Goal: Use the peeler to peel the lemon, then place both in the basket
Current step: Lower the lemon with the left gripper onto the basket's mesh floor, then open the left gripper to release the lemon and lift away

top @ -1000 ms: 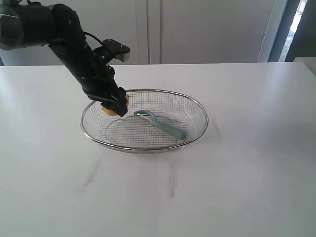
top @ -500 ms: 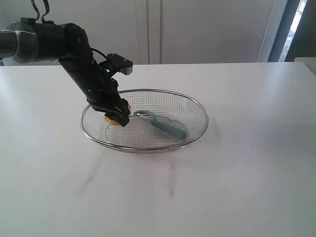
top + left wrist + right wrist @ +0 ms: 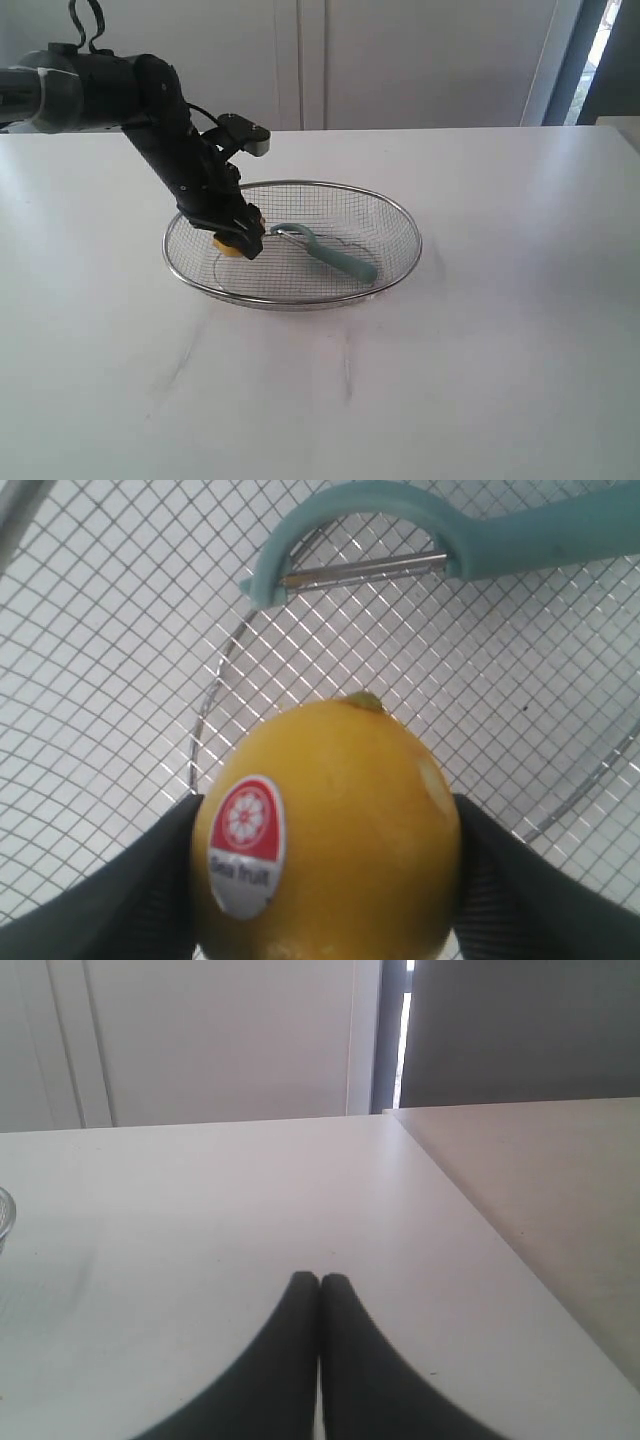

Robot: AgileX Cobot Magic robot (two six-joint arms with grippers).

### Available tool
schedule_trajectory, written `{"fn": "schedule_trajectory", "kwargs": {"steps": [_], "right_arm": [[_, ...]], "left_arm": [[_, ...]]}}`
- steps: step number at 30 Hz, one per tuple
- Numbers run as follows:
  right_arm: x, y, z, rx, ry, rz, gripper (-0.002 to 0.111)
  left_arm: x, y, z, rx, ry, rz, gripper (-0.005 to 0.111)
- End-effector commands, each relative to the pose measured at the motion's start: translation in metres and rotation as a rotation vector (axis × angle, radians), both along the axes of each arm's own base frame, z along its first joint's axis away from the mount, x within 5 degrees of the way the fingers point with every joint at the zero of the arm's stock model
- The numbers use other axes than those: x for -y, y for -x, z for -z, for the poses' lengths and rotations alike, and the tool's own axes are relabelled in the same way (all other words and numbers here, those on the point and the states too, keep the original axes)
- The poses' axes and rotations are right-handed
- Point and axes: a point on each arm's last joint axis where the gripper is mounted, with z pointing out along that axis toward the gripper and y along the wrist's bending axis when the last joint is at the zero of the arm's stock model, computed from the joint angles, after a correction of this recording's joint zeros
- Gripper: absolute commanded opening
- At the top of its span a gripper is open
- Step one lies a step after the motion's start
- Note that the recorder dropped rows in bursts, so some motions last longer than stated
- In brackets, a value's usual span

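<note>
Here, left gripper (image 3: 239, 241): its two black fingers (image 3: 120, 910) stand wide apart and are clamped on the small oval bright yellow lemon (image 3: 330, 830), one finger pressed to each flank; a red-and-white oval sticker (image 3: 245, 845) sits on the skin beside one finger
Right gripper (image 3: 319, 1290): its two dark fingers (image 3: 285, 1360) are pressed together with nothing between them; they hang over bare white tabletop, with only a sliver of basket rim at that view's edge
Lemon, place: in the exterior view it is in the left part of the wide shallow oval basket of silver wire mesh (image 3: 402, 217), inside the rim and low over the mesh; whether it touches the mesh I cannot tell
Lemon, pointing: its small nubbed end faces away from the gripper, towards the peeler's blade; its long axis runs out along the line of the fingers
Peeler (image 3: 332, 254): a light teal-blue handle with a metal swivel blade; it lies flat on the mesh in the middle of the basket, just right of the lemon and apart from it; in the exterior view its long axis runs diagonally, blade head to the upper left, handle end to the lower right
Basket, place: centre of the exterior frame, on the white table (image 3: 480, 380)
Count: one lemon; one peeler; one basket; two grippers, only the left one in the exterior view
</note>
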Motion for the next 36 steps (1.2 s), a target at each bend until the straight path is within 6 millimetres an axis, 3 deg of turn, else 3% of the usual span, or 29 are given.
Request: {"fn": "schedule_trajectory", "kwargs": {"steps": [1,9,15,21,26,30,33,36], "right_arm": [[0.000,0.000,0.001,0.006,0.008,0.003,0.000],[0.000,0.000,0.001,0.006,0.008,0.003,0.000],[0.000,0.000,0.001,0.006,0.008,0.003,0.000],[0.000,0.000,0.001,0.006,0.008,0.003,0.000],[0.000,0.000,0.001,0.006,0.008,0.003,0.000],[0.000,0.000,0.001,0.006,0.008,0.003,0.000],[0.000,0.000,0.001,0.006,0.008,0.003,0.000],[0.000,0.000,0.001,0.006,0.008,0.003,0.000]], "left_arm": [[0.000,0.001,-0.006,-0.001,0.016,-0.003,0.000],[0.000,0.000,-0.004,-0.003,0.014,-0.004,0.000],[0.001,0.001,0.012,-0.062,-0.004,0.001,0.003],[0.003,0.001,0.017,-0.091,0.007,-0.004,0.032],[0.003,0.003,0.015,-0.098,0.008,-0.001,0.077],[0.002,0.004,0.012,-0.106,0.007,0.003,0.083],[0.001,0.007,0.000,-0.094,0.015,0.005,0.083],[-0.003,0.017,-0.027,-0.082,0.026,0.021,0.083]]}}
